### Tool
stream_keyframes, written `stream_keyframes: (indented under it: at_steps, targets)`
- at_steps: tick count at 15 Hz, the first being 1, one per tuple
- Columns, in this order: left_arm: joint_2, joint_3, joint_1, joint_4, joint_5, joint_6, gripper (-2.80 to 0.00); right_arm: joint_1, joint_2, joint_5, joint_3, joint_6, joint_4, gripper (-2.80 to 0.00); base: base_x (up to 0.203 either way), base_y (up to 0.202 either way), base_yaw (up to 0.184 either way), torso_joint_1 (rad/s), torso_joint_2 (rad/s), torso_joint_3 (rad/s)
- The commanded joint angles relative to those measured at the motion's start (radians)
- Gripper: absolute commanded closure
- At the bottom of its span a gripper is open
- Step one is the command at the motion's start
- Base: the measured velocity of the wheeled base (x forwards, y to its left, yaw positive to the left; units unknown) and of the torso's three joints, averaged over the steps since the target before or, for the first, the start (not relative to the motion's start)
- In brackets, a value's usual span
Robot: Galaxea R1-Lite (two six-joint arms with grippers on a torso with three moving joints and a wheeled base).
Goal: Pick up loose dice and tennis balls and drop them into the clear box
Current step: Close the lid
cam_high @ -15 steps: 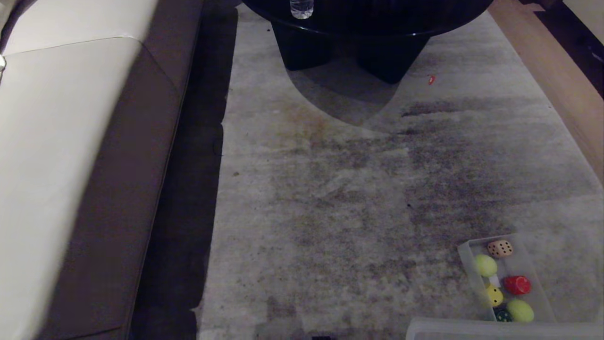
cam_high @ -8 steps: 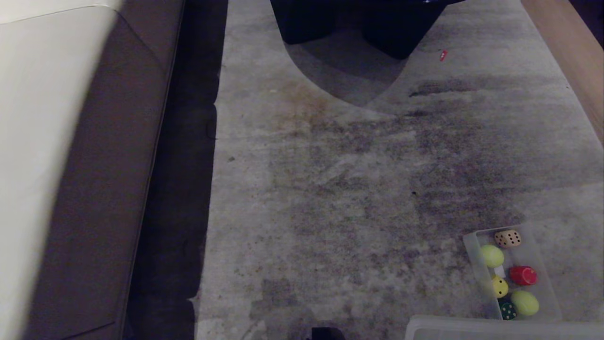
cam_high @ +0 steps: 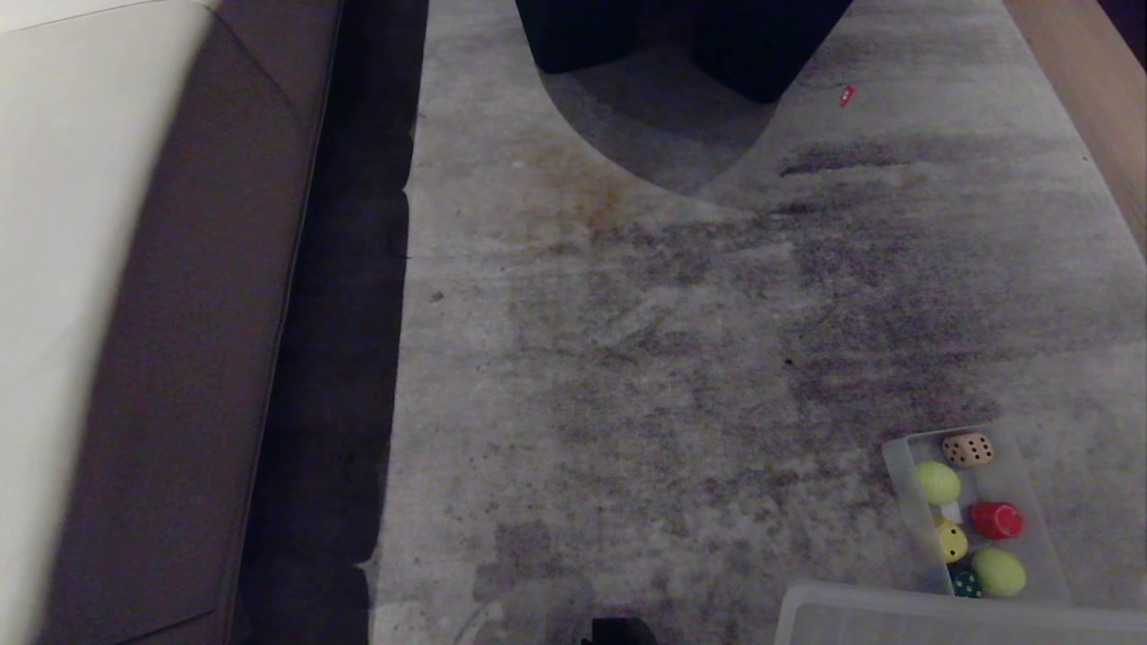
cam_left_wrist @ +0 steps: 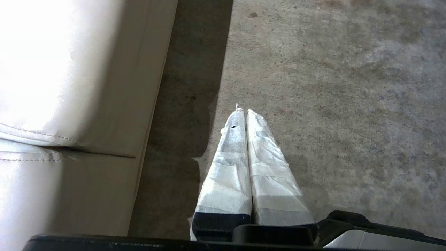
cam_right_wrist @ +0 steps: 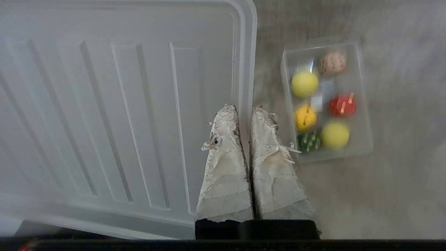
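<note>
Presently, the clear box (cam_high: 899,466) sat on the grey carpet (cam_high: 681,358) at about four o'clock in the head view, with all the loose pieces inside it. Within the box lay a beige die (cam_high: 968,449) at the far end, a tennis ball (cam_high: 936,482) beside it, a red die (cam_high: 996,520), a yellow die (cam_high: 951,541), a dark green die (cam_high: 967,584) and a second tennis ball (cam_high: 998,571) at the near end. A ribbed clear lid (cam_high: 941,620) was held up off the carpet just beside the box, at roughly five o'clock. The right gripper (cam_right_wrist: 245,113) hung at the lid's edge, its taped fingers pinching the thin rim; the box was near it but apart. The left gripper (cam_left_wrist: 243,113) hung over bare carpet near the sofa (cam_high: 107,269), its wrapped fingers closed on nothing. The sofa ran along the nine o'clock side, a dark table base (cam_high: 681,36) stood at twelve o'clock, and a small red scrap (cam_high: 846,94) lay at one o'clock.
</note>
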Motion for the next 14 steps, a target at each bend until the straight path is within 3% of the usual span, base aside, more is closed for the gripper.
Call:
stream_keyframes:
  at_steps: [1,4,6,11,14]
  targets:
    - [0.001,0.002,0.0,-0.001,0.001,-0.001,0.0,0.003,0.069,0.012,-0.142,0.045,-0.026,0.0,0.0,0.0,0.0,0.0,0.0,0.0]
    - [0.001,0.002,0.0,-0.001,0.001,-0.001,0.0,0.002,0.338,0.006,-0.188,0.098,-0.053,0.0,0.0,0.0,0.0,0.0,0.0,0.0]
    - [0.0,0.002,0.0,0.0,0.001,-0.001,0.0,-0.008,0.569,-0.026,-0.212,0.161,-0.144,0.0,0.0,0.0,0.0,0.0,0.0,0.0]
    - [0.001,0.002,0.0,0.0,0.001,-0.001,0.0,-0.1,1.243,-0.153,-0.255,0.326,-0.601,0.0,0.0,0.0,0.0,0.0,0.0,0.0]
    - [0.001,0.002,0.0,-0.001,0.001,-0.001,0.0,-0.224,1.541,-0.193,-0.28,0.392,-0.886,0.0,0.0,0.0,0.0,0.0,0.0,0.0]
